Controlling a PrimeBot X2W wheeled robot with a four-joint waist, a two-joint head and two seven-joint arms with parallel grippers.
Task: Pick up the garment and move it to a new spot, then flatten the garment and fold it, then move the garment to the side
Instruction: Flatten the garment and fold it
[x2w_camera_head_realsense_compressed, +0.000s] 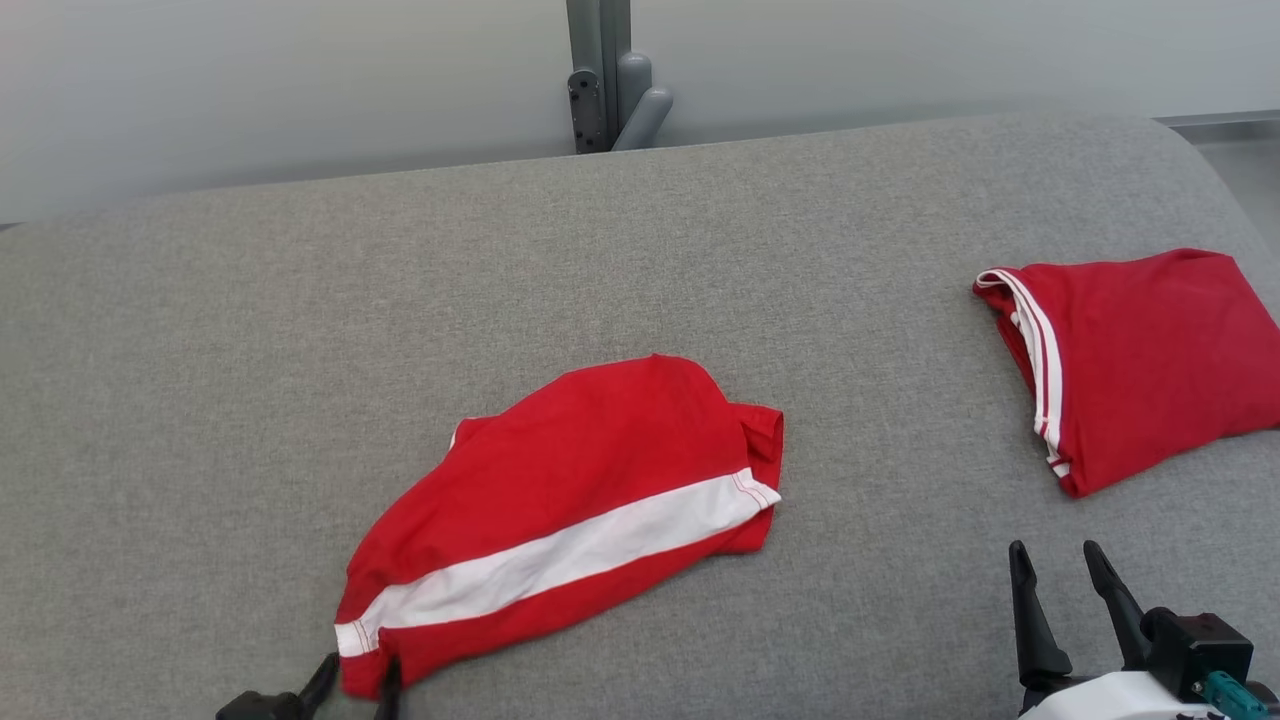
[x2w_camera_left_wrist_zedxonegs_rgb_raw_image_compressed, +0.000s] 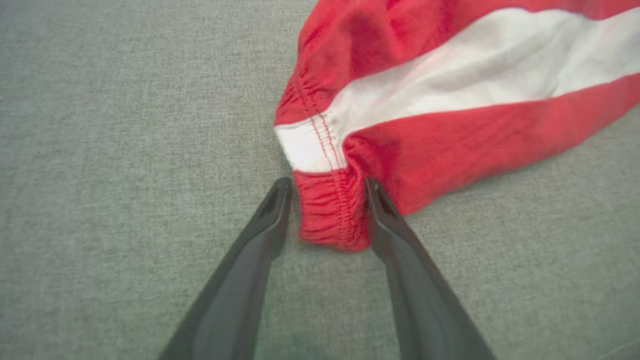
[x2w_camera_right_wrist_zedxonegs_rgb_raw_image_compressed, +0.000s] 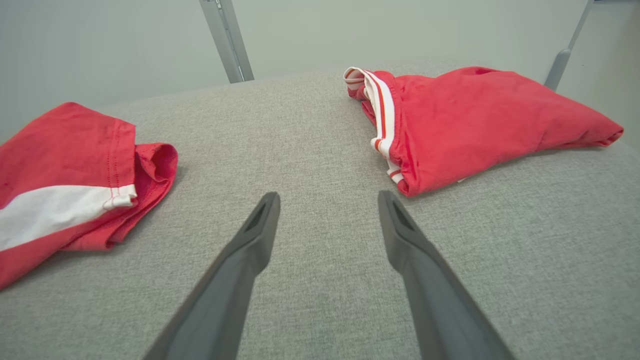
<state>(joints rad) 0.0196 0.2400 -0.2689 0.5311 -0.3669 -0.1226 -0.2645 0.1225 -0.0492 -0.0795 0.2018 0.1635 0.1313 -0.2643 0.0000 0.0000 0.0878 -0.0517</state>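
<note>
Garment (x2w_camera_head_realsense_compressed: 600, 440) corner lies between the part-open jaws of your left gripper (x2w_camera_left_wrist_zedxonegs_rgb_raw_image_compressed: 327, 185), not pinched; long axis runs forward-right from it. Right gripper (x2w_camera_head_realsense_compressed: 1055, 548): wide open, empty, farther off.

You've got the garment (x2w_camera_head_realsense_compressed: 570, 470), red with one broad white stripe (x2w_camera_head_realsense_compressed: 560, 555), lying slack and loosely doubled over on the grey table (x2w_camera_head_realsense_compressed: 200, 400), a little toward 6 o'clock from its middle. It runs slantwise: the gathered elastic end (x2w_camera_left_wrist_zedxonegs_rgb_raw_image_compressed: 330, 215) points to 7 o'clock, the stitched open hem (x2w_camera_head_realsense_compressed: 762, 440) to 2 o'clock. Soft wrinkles cross it.
</note>
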